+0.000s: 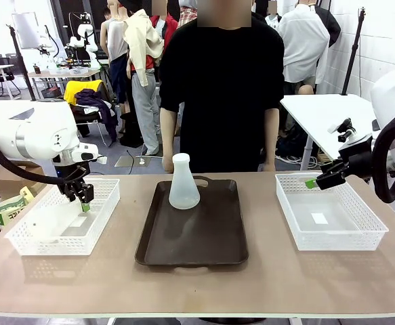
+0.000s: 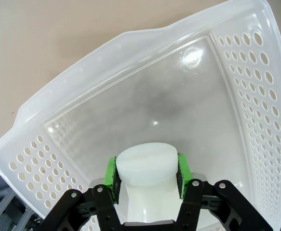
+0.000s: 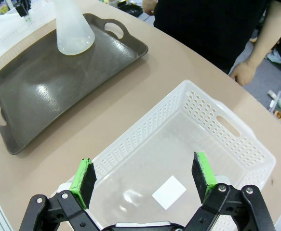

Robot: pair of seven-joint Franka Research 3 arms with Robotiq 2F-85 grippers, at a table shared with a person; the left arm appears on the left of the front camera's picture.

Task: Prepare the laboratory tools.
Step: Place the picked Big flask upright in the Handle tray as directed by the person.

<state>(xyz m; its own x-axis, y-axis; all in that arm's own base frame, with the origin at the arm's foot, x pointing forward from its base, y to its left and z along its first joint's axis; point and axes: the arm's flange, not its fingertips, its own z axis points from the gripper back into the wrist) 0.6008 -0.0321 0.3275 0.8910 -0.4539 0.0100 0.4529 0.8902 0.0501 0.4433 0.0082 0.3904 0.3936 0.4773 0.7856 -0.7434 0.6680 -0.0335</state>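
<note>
light: bright, even, overhead | glare: tray (image 3: pixel 58 91) sheen | shadows: soft | wrist views: edges bowed | focus: sharp

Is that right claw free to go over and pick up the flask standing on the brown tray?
Probably yes. The right claw is open and empty above its basket, and the flask stands upright on the tray with nothing between them.

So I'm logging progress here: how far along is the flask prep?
Done: one flask stands upright on the brown tray. In hand: the left gripper is shut on the second flask's neck in the left basket. Left: moving it out. The right gripper hangs open over its basket.
</note>
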